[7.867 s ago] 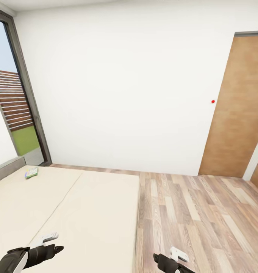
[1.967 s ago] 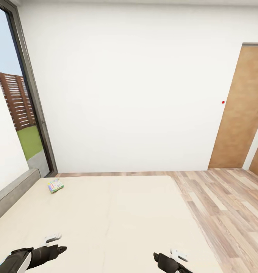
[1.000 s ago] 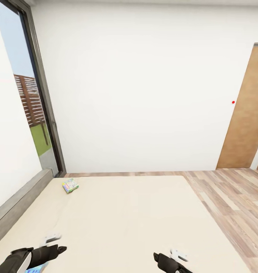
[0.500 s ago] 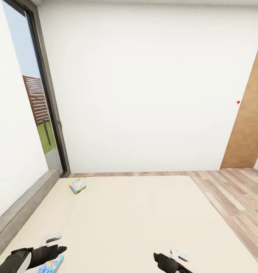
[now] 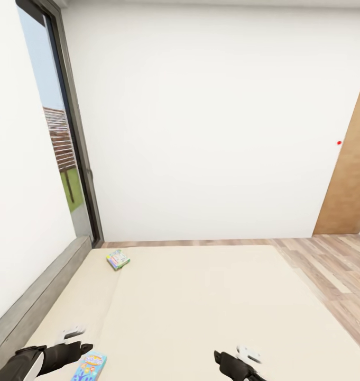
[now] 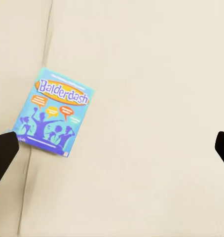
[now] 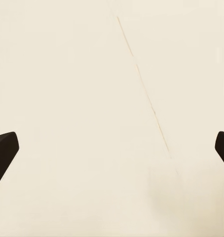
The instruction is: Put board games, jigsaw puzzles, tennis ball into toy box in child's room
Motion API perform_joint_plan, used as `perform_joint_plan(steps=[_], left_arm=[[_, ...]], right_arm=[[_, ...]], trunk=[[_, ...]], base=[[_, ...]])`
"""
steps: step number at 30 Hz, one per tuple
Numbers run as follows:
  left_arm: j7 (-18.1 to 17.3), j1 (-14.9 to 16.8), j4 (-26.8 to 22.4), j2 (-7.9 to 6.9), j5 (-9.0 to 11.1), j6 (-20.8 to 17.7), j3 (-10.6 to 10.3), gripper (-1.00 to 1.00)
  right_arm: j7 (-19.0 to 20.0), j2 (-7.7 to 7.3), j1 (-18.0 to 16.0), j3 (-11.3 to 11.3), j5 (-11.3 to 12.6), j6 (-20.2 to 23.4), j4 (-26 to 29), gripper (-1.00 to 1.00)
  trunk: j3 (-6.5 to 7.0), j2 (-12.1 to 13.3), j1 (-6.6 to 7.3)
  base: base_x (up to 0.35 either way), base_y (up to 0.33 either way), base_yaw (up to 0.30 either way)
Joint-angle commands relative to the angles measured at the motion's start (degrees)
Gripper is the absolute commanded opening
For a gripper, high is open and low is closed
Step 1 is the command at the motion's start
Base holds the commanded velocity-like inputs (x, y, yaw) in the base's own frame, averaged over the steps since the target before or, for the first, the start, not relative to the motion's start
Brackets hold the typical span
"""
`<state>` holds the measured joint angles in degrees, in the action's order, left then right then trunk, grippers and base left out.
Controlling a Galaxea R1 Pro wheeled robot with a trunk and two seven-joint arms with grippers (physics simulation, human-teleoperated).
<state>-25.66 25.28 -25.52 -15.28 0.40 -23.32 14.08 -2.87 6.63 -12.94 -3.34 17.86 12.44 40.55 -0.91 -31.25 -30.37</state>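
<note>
— What lies furthest left?

— A tall dark-framed window (image 5: pixel 68 153), and below it the grey headboard (image 5: pixel 37 296) running along the left edge of the bed (image 5: pixel 211 301).

— And the left gripper (image 5: pixel 80 348)?

— It hovers low over the mattress at the near left. In the left wrist view its two dark fingertips (image 6: pixel 2 153) sit wide apart with the blue board game by the left one and bare cover across the rest of the gap, so the jaws are spread and hold nothing.

— Where are the games?

— The blue board game (image 5: pixel 89 365) lies flat on the mattress just beside that gripper, touching nothing else. Its long axis runs roughly away from the robot, tilted slightly rightward; in the wrist view (image 6: pixel 55 111) the Balderdash title marks one short end. The second board game (image 5: pixel 118 259), greenish-white, lies flat near the far left corner by the headboard, well apart from the first, its long axis angled diagonally.

— And on the right?

— The right gripper (image 5: pixel 238 357) hangs over plain mattress, fingertips (image 7: pixel 3 150) equally far apart, empty. Beyond the bed are the wood-plank floor (image 5: pixel 333 264) and a brown door (image 5: pixel 351 174).
</note>
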Motion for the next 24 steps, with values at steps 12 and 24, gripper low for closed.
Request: perform_joint_plan(steps=[12,24], left_arm=[[-0.3,0.0,-0.1,0.07,0.0,-0.5,0.3,1.0],[-0.3,0.0,-0.1,0.07,0.0,-0.5,0.3,1.0]], right_arm=[[-0.4,0.04,0.0,2.1,0.9,-0.3,0.1,1.0],[-0.4,0.1,0.0,2.2,0.8,0.0,0.2,1.0]], trunk=[[-0.1,-0.1,-0.03],[-0.12,-0.1,-0.03]], base=[[0.0,0.132,0.0],[0.0,0.058,0.0]])
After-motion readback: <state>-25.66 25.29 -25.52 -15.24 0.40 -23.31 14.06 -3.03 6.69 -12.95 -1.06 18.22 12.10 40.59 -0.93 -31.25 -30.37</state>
